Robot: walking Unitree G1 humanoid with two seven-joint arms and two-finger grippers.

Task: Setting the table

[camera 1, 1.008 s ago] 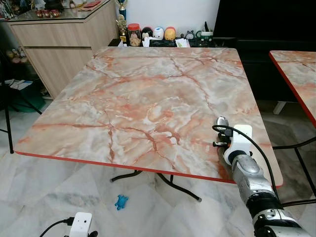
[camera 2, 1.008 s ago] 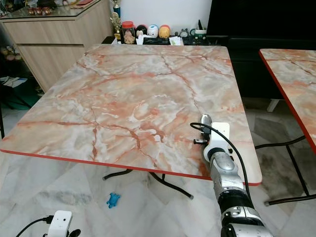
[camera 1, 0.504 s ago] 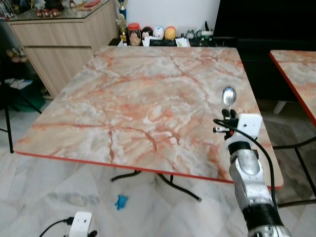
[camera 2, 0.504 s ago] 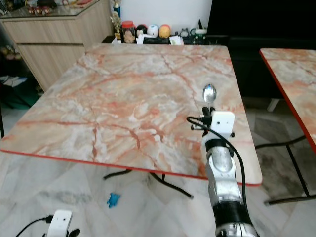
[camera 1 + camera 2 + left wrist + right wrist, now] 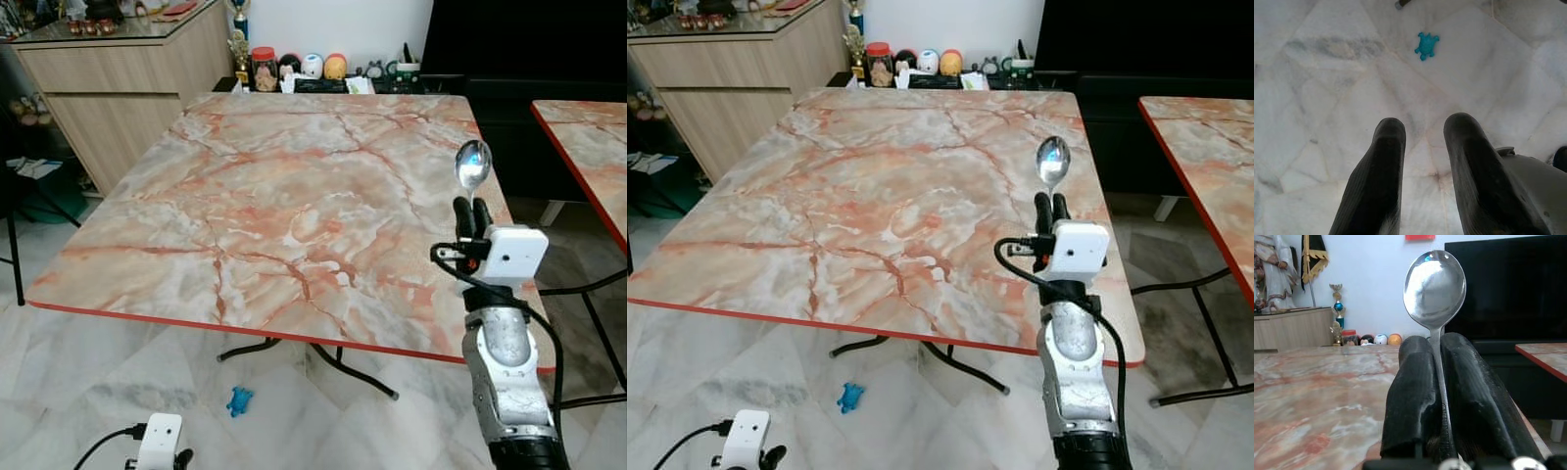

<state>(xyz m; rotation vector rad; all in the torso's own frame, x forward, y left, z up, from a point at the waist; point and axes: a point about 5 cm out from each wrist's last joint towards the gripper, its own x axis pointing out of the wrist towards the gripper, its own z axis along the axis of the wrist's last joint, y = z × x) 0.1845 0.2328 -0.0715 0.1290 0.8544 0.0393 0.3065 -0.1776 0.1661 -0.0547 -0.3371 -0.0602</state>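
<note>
Clamped fingers [image 5: 1415, 396] of the right gripper [image 5: 469, 217] pinch a shiny silver metal spoon [image 5: 472, 164] by its handle, bowl upright above the orange-veined marble counter's [image 5: 284, 206] right edge. Seemingly mid-carry, it next needs lowering flat onto the counter, while the left gripper [image 5: 1425, 171] hangs idle, fingers apart.

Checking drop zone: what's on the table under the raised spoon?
Bare marble table top near its right edge, nothing set there. The right gripper holds the spoon upright above it; the arm covers a strip of tabletop near the front edge, so that part can't be checked.
</note>
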